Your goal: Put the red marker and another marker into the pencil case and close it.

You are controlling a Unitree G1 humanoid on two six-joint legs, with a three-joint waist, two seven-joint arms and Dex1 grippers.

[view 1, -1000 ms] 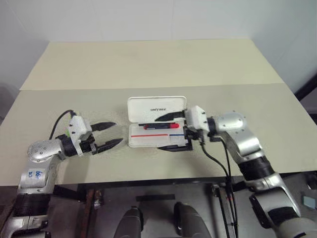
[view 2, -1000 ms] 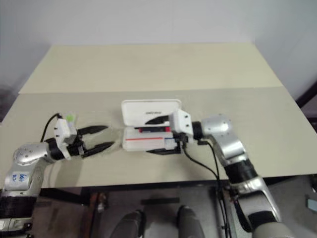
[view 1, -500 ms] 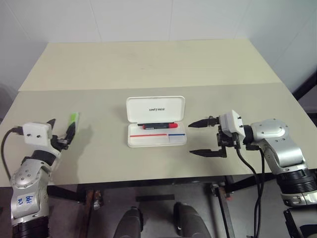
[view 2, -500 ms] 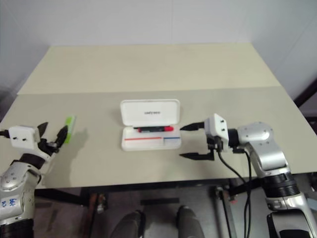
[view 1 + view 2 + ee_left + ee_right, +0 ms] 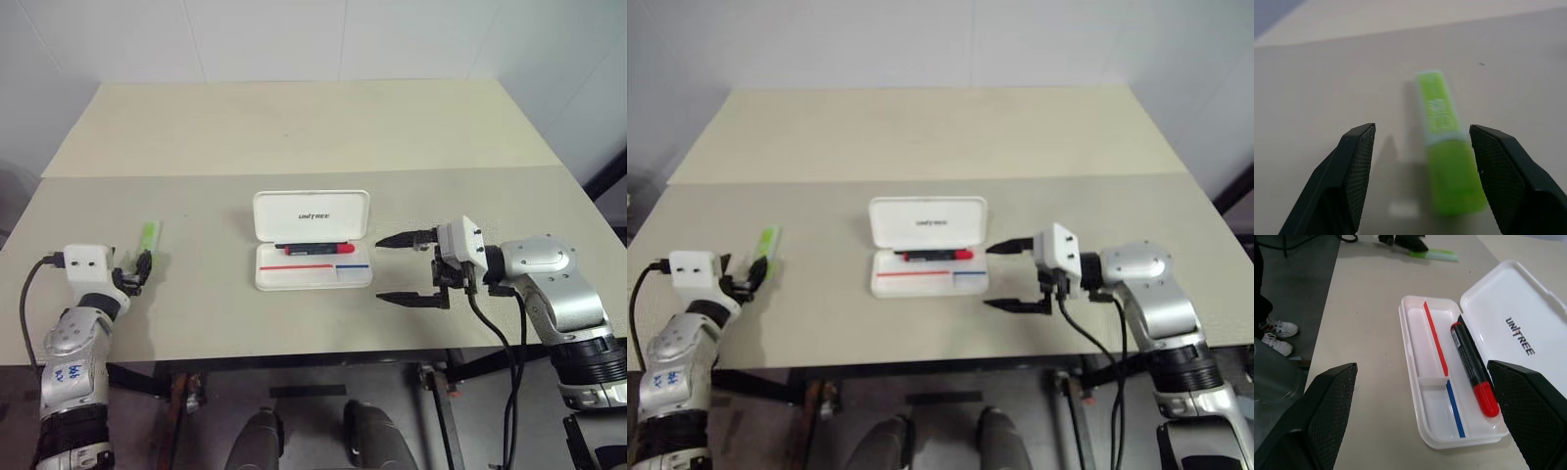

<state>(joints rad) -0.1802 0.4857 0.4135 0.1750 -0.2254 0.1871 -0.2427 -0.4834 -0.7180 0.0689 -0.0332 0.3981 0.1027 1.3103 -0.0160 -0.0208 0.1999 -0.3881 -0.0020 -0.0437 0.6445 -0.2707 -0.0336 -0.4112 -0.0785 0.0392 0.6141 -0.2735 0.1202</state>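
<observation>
Two pale panels make up the tabletop (image 5: 294,127), with wide bare surface on every side of the pencil case (image 5: 312,240), which lies open near the front edge, lid tipped back and logo showing. Its tray faces the front edge, a red-and-blue line running along its floor. Right of the pencil case and just apart from it, the right tool (image 5: 399,266) hangs with both fingers spread wide and empty, pointing toward the case's short end; open room lies between its tips and the case wall. Well to the left of the pencil case, near the tabletop's left edge, the left tool (image 5: 1422,169) stands with fingers parted, holding nothing; its tips straddle the near end of another marker (image 5: 1444,152), a stubby light-green one lying flat, closer to one finger than the other. Inside the pencil case, the red marker (image 5: 1473,371) rests along the hinge side of the tray, beneath the lid.
</observation>
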